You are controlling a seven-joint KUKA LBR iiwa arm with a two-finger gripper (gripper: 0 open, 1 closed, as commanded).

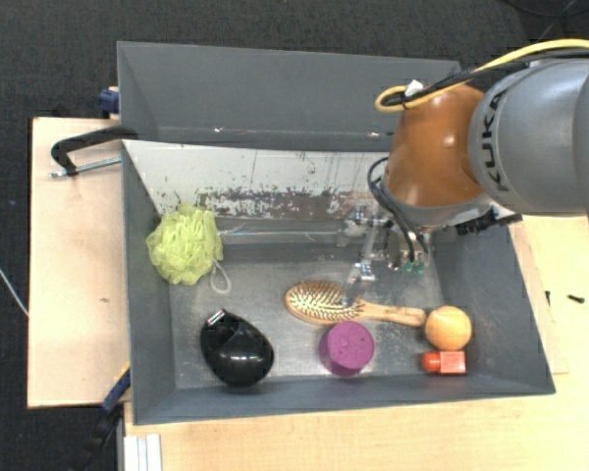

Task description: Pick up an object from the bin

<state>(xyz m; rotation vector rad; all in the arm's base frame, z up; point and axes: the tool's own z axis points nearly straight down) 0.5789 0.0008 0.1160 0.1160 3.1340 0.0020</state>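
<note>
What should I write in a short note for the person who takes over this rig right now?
Gripper: down inside the bin, just above the head of the wooden hairbrush at mid-floor.
Things: purple round lid, orange ball and small orange block along the near wall; black rounded thing near left; green mesh sponge far left.
Done: arm lowered over the brush.
Left: grasp and lift; everything lies on the floor, nothing is lifted.
</note>
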